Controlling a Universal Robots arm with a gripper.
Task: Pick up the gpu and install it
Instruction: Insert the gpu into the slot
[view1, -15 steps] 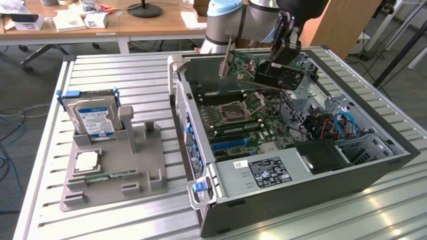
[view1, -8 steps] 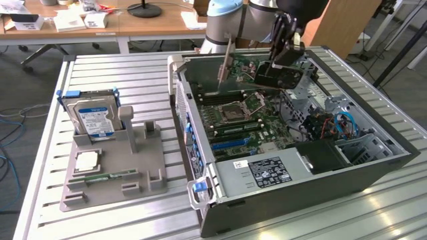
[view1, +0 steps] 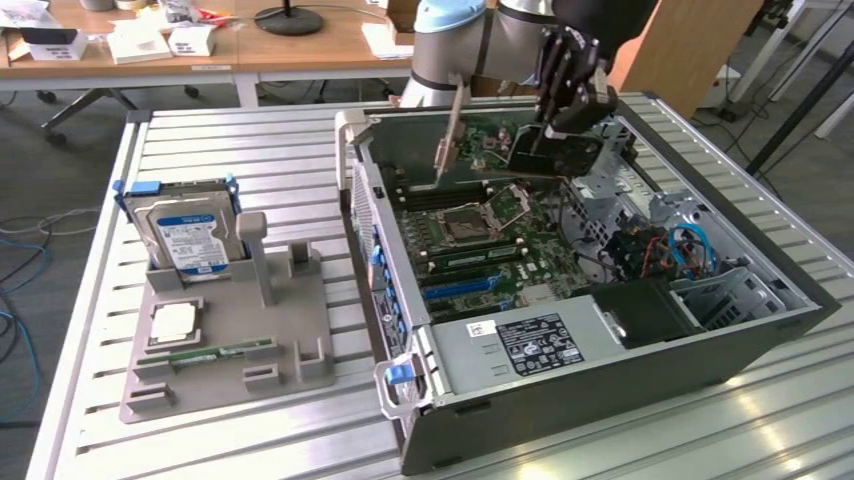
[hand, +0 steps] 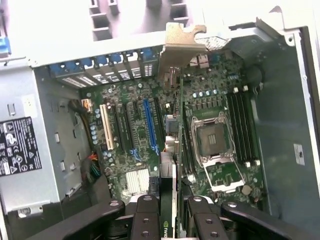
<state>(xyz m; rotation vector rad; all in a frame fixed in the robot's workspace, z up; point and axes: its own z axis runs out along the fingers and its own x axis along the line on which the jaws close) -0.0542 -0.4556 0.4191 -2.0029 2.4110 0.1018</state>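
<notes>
While I hang over the open computer case, my gripper is clamped on the gpu (edge-on, silver bracket at its far end), motherboard beneath my gripper.

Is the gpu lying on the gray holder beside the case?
No, the gripper holds the gpu over the motherboard in the open case.
</notes>
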